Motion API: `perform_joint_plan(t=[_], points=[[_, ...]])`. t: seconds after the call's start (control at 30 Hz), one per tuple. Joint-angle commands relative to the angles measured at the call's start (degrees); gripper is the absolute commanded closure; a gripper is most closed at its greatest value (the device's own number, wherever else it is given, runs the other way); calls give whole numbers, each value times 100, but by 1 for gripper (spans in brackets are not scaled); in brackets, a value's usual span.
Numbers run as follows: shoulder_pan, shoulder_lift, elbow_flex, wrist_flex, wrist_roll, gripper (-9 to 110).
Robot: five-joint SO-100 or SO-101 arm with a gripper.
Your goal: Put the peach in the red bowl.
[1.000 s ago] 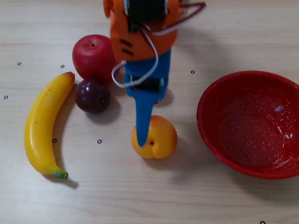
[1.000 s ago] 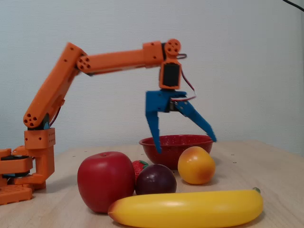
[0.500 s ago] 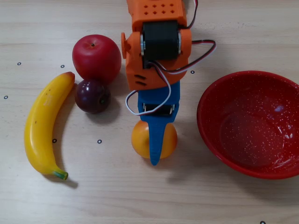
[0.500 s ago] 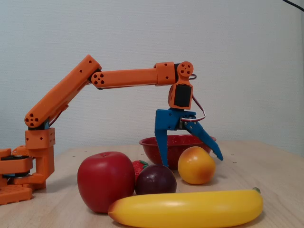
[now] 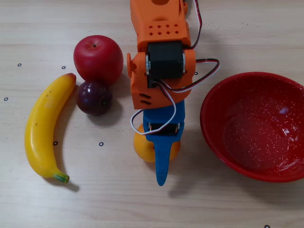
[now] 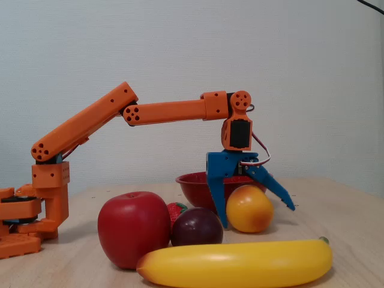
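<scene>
My arm stretched level over the table [image 5: 95,199], wrist bent straight down, my gripper [image 6: 255,215] spread wide astride the peach [image 6: 249,209], peach resting on the table just beside the red bowl [image 5: 256,126]

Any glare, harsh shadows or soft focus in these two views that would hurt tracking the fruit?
Overhead view: sharp, evenly lit; soft shadows beside the banana and red bowl, small glare spots inside the bowl; the arm covers most of the peach. Fixed view: slightly soft, mild highlights on the apple and peach; the nearest banana looks a bit blurred.
</scene>
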Motion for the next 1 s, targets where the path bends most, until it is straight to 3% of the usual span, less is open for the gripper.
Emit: perform_joint_plan(t=[0.0, 0.97], points=[[-26, 387, -492, 35, 158, 42], [-325, 281, -475, -229, -167, 42]])
